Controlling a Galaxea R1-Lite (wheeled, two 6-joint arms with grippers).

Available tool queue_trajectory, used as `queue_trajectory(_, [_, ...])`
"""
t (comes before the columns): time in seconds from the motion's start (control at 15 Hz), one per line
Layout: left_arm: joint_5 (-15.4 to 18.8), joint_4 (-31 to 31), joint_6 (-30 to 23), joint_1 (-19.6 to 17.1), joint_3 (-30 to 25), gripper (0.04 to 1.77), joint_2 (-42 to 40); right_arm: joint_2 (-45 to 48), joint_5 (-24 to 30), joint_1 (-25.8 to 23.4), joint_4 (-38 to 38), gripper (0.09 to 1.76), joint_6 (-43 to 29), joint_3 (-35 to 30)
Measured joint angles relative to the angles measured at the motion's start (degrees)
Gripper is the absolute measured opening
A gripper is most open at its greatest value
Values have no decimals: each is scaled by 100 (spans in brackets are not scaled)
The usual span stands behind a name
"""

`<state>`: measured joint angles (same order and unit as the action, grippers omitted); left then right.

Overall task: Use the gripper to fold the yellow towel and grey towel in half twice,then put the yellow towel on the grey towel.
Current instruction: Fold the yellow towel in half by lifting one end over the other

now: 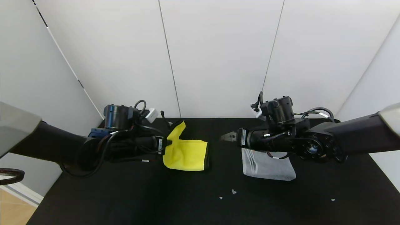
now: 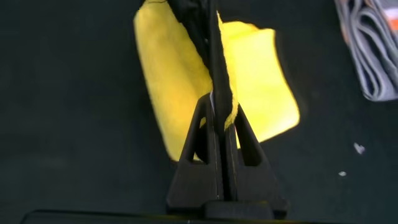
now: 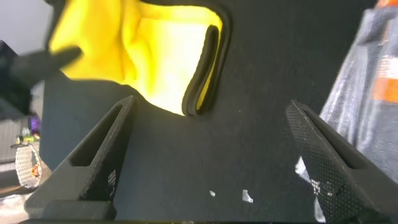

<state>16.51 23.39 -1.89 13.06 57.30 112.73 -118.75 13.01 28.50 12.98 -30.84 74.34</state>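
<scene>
The yellow towel (image 1: 187, 154) lies folded on the black table, left of centre, with its dark trim on the right side. My left gripper (image 1: 168, 142) is shut on the towel's left edge and holds that edge lifted off the table. In the left wrist view the gripper (image 2: 222, 118) pinches the dark-trimmed edge, with the yellow towel (image 2: 261, 93) below. The grey towel (image 1: 267, 167) lies folded, right of centre, partly under my right arm. My right gripper (image 1: 226, 137) is open and empty, hovering between the two towels. The right wrist view shows its gripper (image 3: 210, 104), the yellow towel (image 3: 161, 62) and the grey towel (image 3: 373, 93).
The black table (image 1: 125, 193) has a few small white scraps (image 1: 233, 191) near the front middle. White wall panels stand close behind the table. The table's left front edge drops to the floor (image 1: 15, 206).
</scene>
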Motion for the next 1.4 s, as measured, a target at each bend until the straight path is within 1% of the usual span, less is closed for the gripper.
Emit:
queue_trajectory(0.2, [-221,13,-1,489,4,14,59,152,9,-78,13,171,-77,-66])
queue_trajectory(0.4, [-341,50,-9,772,48,14,216,315,55,-202,88,171,-116,-185])
queue_trajectory(0.53, [-347,61,-17,836,80,14,349,408,124,-271,94,171,-124,-240])
queue_trajectory(1.4, [-352,56,-32,1250,530,14,1172,894,138,-456,105,171,-123,-469])
